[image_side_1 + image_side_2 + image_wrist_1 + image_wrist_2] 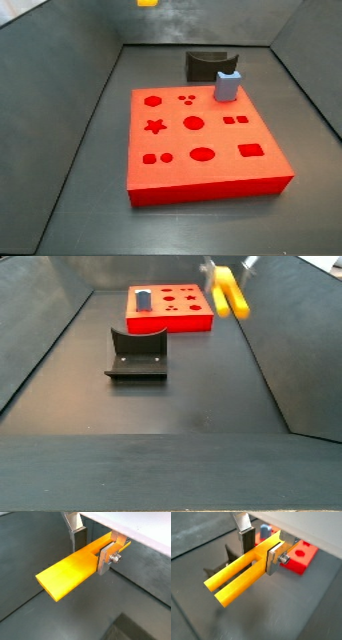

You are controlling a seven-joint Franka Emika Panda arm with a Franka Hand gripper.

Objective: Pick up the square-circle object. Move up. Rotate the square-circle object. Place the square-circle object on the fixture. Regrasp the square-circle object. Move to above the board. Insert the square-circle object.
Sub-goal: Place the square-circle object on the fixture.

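High over the floor: the gripper point(261, 551) hangs well above the board point(171, 322), with the square-circle object point(238, 578) in it; a side view shows the yellow bar point(230, 294) up beside the right wall.

Jaws: clamped on the middle of the bar, silver fingers point(105, 558) pressed to either side, an end sticking out free each way past them.

Where the bar is: in the air, touching nothing but the pads; in the side view from the board's end only a yellow scrap point(147, 3) shows at the upper edge.

Step in hand: I'd judge the lift is done and the turn of the bar is due, or under way.

Doing it well: turn at this height, so the free ends sweep clear of the wall and of the pale block point(229, 85) standing on the board. Go slowly; the grip is near the middle, but the bar could slip round in the pads. Finish with the bar lined up for the curved notch of the fixture point(138, 353), which stands on the floor apart from the board.

Count, bars: one.

Count, boards: one, red, with nine cutout spots by my count.

Count, fixtures: one.

Count, pale blocks: one.

Count, grippers: one.
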